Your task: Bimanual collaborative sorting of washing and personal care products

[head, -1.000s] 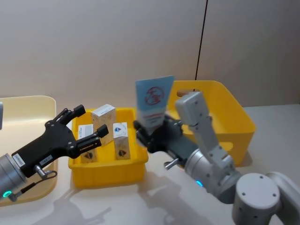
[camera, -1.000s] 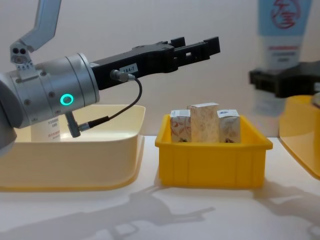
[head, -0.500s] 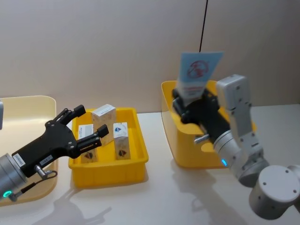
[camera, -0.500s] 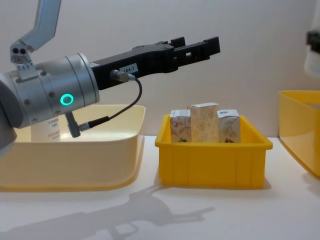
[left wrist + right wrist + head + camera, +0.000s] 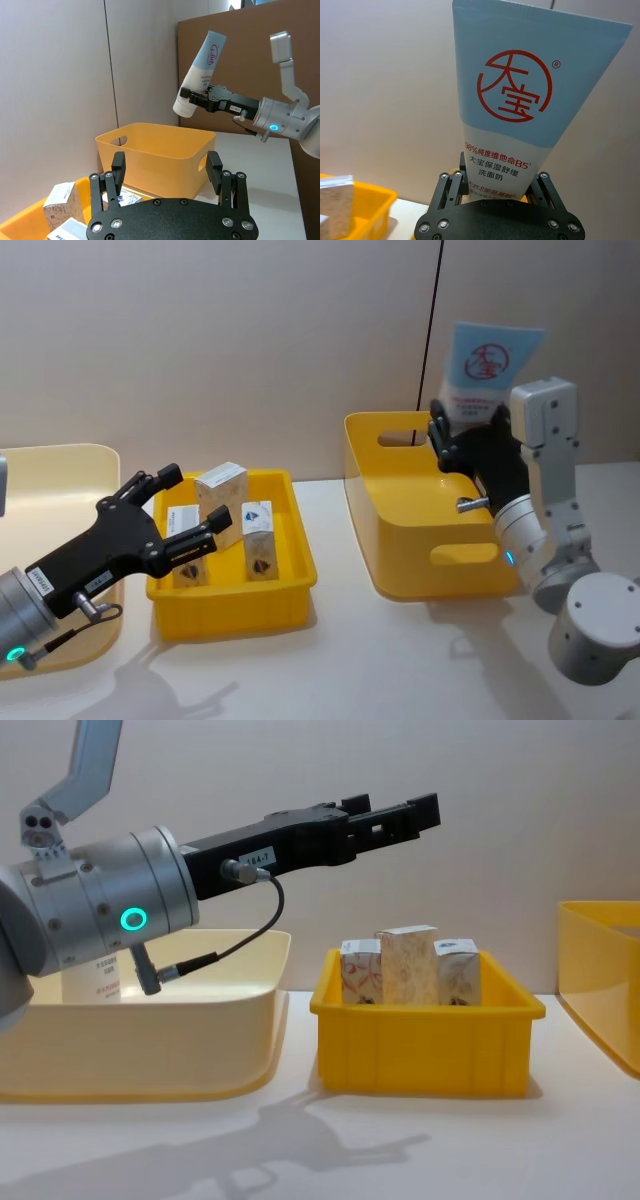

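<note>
Over at about two o'clock on the table, the right gripper has its jaws clamped on the lower body of a pale-blue squeeze tube. The cap end points down and the wide crimped end up. The tube leans a little and hangs in the air above the back of the big yellow bin, clear of its rim (the red round logo and red print show plainly from the wrist).

The left gripper reaches in from eight o'clock with its jaws spread wide and nothing between them. It hovers over the left side of the small yellow tray, which sits at nine o'clock from the big bin. Three small patterned cartons stand upright in that tray, close together. Further round to nine o'clock is a cream bin with a white container with red print standing in it.
</note>
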Tool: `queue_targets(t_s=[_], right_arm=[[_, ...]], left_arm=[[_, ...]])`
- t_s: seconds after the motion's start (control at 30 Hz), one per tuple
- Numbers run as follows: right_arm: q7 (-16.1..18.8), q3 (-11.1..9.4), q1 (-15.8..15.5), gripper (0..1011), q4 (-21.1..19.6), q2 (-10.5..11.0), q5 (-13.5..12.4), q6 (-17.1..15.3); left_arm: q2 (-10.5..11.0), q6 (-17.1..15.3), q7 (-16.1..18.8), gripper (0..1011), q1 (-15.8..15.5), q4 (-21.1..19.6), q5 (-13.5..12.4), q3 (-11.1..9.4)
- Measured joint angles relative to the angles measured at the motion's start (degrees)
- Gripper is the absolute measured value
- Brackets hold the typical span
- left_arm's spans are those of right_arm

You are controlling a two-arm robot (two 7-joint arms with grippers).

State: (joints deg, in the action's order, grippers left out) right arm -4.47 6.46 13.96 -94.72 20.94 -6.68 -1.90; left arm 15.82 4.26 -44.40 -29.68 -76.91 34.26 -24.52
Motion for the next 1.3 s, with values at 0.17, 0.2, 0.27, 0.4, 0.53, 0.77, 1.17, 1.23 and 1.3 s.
queue_targets(t_s=[0.17, 0.2, 0.27, 0.4, 0.53, 0.77, 1.17, 1.23, 1.3], right_arm=[[-1.53, -0.6, 0.67, 504, 0.99, -0.48, 1.09, -2.58], [-1.69, -0.64, 0.77, 505, 1.13, -0.55, 1.3, -3.11], [-2.23, -0.73, 1.05, 505, 1.57, -0.73, 1.75, -4.33], [-2.93, -0.74, 1.64, 505, 2.41, -1.07, 2.5, -6.46], [-3.35, -0.53, 2.34, 505, 3.32, -1.39, 3.19, -8.27], [-3.56, 0.05, 3.56, 505, 5.12, -1.98, 4.2, -10.94], [-3.37, 0.93, 4.76, 505, 7.55, -3.14, 5.16, -14.88], [-3.17, 1.05, 4.78, 505, 7.78, -3.38, 5.22, -15.48], [-3.01, 1.18, 4.78, 505, 7.98, -3.64, 5.25, -15.94]], left_arm=[[0.0, 0.0, 0.0, 1000, 0.0, 0.0, 0.0, 0.0], [0.0, 0.0, 0.0, 1000, 0.0, 0.0, 0.0, 0.0], [0.0, 0.0, 0.0, 1000, 0.0, 0.0, 0.0, 0.0], [0.0, 0.0, 0.0, 1000, 0.0, 0.0, 0.0, 0.0], [0.0, 0.0, 0.0, 999, 0.0, 0.0, 0.0, 0.0], [0.0, 0.0, 0.0, 1000, 0.0, 0.0, 0.0, 0.0], [0.0, 0.0, 0.0, 1000, 0.0, 0.0, 0.0, 0.0], [0.0, 0.0, 0.0, 1000, 0.0, 0.0, 0.0, 0.0], [0.0, 0.0, 0.0, 1000, 0.0, 0.0, 0.0, 0.0]])
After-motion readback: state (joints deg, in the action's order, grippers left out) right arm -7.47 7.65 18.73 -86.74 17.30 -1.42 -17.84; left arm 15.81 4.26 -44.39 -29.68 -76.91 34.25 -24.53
